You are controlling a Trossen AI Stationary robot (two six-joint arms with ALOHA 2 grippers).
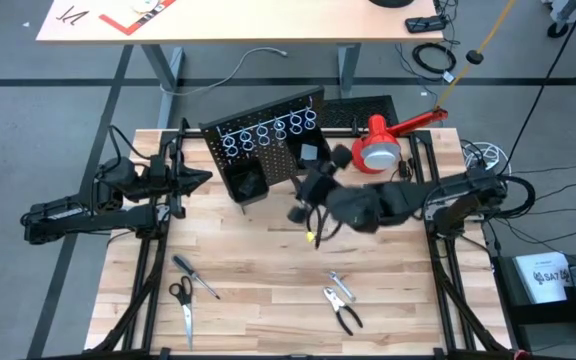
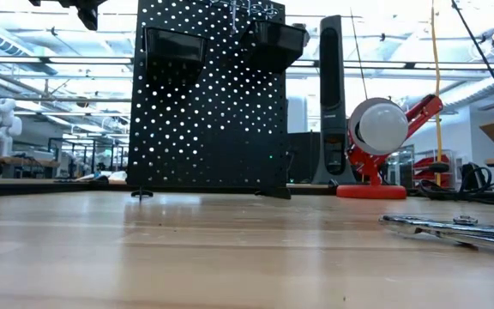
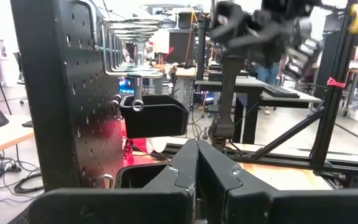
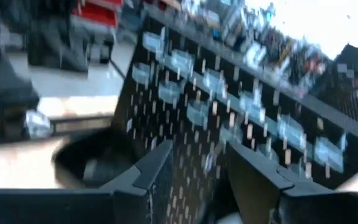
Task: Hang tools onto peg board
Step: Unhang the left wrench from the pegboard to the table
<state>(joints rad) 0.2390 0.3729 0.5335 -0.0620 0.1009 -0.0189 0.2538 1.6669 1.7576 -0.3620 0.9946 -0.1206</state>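
Right hand [image 1: 306, 205] hovers before peg board [image 1: 268, 140], fingers parted, apparently empty. Left hand [image 1: 196, 178] closed, parked at board's side. Scissors [image 1: 183, 305], screwdriver [image 1: 196, 276], pliers [image 1: 342, 312] lie on table [image 1: 268, 320]. Risk: moving arm clips upright board, tipping it.

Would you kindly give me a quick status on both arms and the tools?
Left gripper shut, parked beside peg board. Right gripper open, empty, facing the board. Scissors, screwdriver, pliers on table. Red lamp close by.
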